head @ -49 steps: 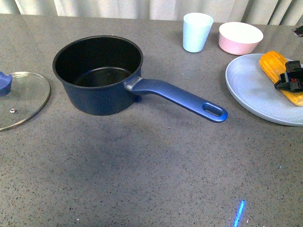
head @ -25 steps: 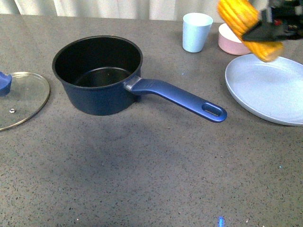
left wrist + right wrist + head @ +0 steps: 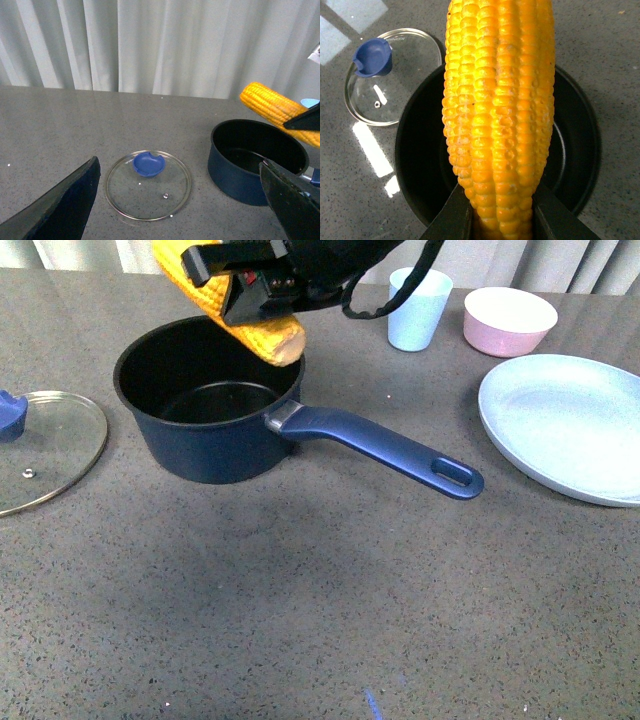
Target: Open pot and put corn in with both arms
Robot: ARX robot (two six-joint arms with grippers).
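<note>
The dark blue pot [image 3: 205, 420] stands open on the grey table, its long handle [image 3: 385, 448] pointing to the right. Its glass lid [image 3: 45, 445] with the blue knob lies flat to the left of it. My right gripper [image 3: 250, 285] is shut on the yellow corn [image 3: 240, 310] and holds it tilted above the pot's far rim. In the right wrist view the corn [image 3: 500, 115] hangs over the pot's black inside [image 3: 570, 145]. My left gripper [image 3: 180, 200] is open and empty, held back short of the lid [image 3: 148, 184].
A pale blue plate [image 3: 565, 425] lies at the right. A pale blue cup [image 3: 417, 308] and a pink bowl [image 3: 509, 320] stand at the back right. Curtains hang behind the table.
My right gripper has lifted the corn off the plate and carried it left, to above the pot. The plate now holds nothing. Pot and lid have not moved.
</note>
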